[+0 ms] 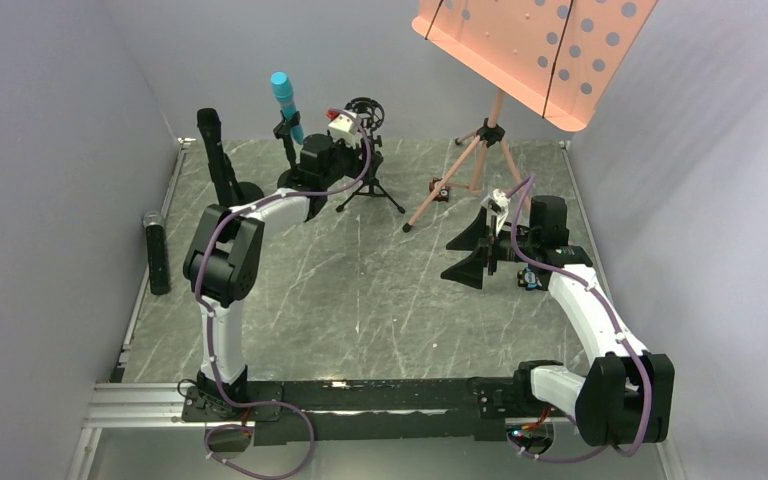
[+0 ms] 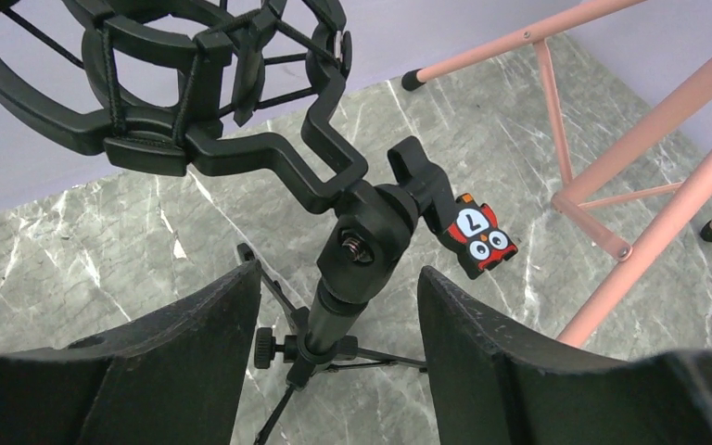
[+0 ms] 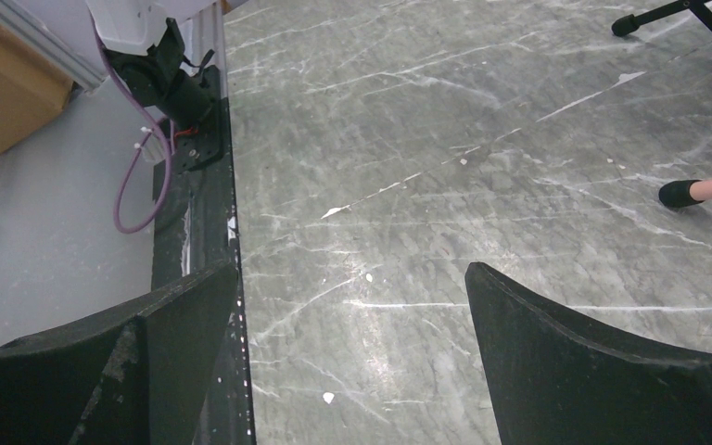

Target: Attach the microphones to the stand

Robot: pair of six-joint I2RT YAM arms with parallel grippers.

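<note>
Shock mount (image 2: 148, 83) fills the upper left of the left wrist view, its ring empty, with no microphone seated in it yet. It tops a black tripod stand (image 2: 334, 315) whose post runs down the middle of the frame. The left gripper (image 2: 338, 278) straddles that post just under the swivel joint, one finger on each side. The placing looks deliberate: taking hold of the post would steady the light tripod while a mic is pushed into the mount, though that is only my reading. The jaws are parted moderately wide, neither finger touches the post, and nothing is grasped. A red owl-shaped piece marked L lies on the table behind the clamp knob, right of centre.

In the top view the cyan microphone (image 1: 283, 97) already sits in a clip at upper left, slightly tilted. The long black microphone (image 1: 212, 140) rises upright further left, and the mesh-headed microphone (image 1: 155, 255) lies flat along the table's left edge, well apart from both arms. The right gripper (image 1: 475, 250) hovers right of centre, spread wide and holding nothing — over the table (image 3: 408, 139), near the pink music stand (image 1: 495, 110).
</note>
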